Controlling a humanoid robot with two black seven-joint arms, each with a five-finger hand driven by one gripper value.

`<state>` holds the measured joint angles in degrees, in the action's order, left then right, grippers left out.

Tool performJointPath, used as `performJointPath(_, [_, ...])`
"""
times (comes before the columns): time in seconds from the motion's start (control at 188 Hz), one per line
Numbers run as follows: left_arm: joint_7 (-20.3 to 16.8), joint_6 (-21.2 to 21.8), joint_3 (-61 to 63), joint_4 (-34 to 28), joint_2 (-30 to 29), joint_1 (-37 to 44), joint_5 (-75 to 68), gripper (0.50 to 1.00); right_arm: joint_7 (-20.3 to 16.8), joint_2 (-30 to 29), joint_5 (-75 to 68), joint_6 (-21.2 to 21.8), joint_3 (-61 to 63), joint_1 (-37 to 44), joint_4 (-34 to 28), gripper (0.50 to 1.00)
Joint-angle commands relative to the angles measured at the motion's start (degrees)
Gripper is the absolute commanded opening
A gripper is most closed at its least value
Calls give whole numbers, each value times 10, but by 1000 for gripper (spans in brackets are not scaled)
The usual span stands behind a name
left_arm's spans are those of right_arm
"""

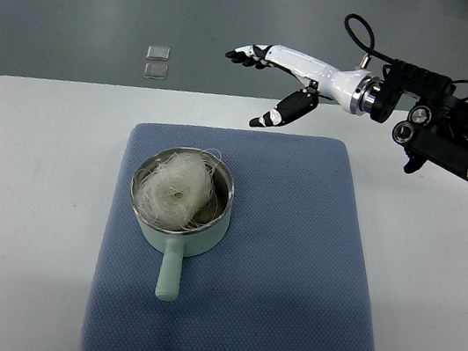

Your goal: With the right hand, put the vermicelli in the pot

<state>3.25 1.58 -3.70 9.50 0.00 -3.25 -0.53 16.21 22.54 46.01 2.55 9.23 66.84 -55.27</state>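
Note:
A pale green pot [180, 212] with a short handle pointing toward me sits on the left part of a blue mat [291, 265]. A nest of white vermicelli [177, 188] lies inside the pot. My right hand [261, 86] hovers above the far edge of the mat, up and to the right of the pot, well apart from it. Its fingers are spread and hold nothing. The left arm does not show.
The mat lies on a white table [26, 196]. Beyond the table's far edge is grey floor with two small clear squares [156, 61]. The right arm's black joints [454, 135] hang over the table's far right corner.

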Motion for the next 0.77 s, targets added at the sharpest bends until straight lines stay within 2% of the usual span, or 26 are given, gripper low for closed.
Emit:
performJointPath(0.0, [0,0,1,-1,0,0,0,1000,-20,1,-85,-24,67,-62,32,891])
performJointPath(0.09, [0,0,1,-1,0,0,0,1000,-43,-7,-152,-58,134,-114,62,891])
performJointPath(0.207, [0,0,0,-1,0,0,0,1000,-50,-11,-223,-81,205,-166,69,893])
performJointPath(0.324, [0,0,0,-1,0,0,0,1000,-51,-12,-287,-83,231,-200,69,895])
performJointPath(0.393, [0,0,0,-1,0,0,0,1000,-50,-21,-317,-83,232,-213,69,924])
performJointPath(0.76, [0,0,1,-1,0,0,0,1000,-43,-36,-323,-81,248,-242,76,924])
